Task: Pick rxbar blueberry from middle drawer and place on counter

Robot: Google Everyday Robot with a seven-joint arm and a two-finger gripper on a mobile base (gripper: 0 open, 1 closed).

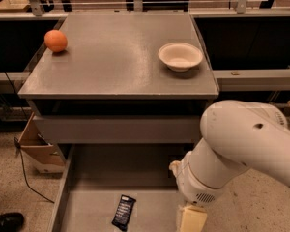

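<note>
— Whereabouts of the rxbar blueberry (124, 211)?
— Flat on the bare floor of the middle drawer (94, 178), pulled out well below the front edge of the counter (116, 66), roughly under that edge's midpoint. Untouched.
— And the gripper (192, 220)?
— Low over the drawer, beneath the counter's front right corner. Bar to its left, near but apart. Lies with its long axis nearly front to back, far end tipped slightly right.
— Open or shut?
— Cannot tell: cut off by the lower border, and crowded from above by the bulky white arm (241, 149). Bar's near end right at that border too.
— Up on the counter?
— Orange (55, 40) by the back left corner, bowl (180, 56) toward the right edge.
</note>
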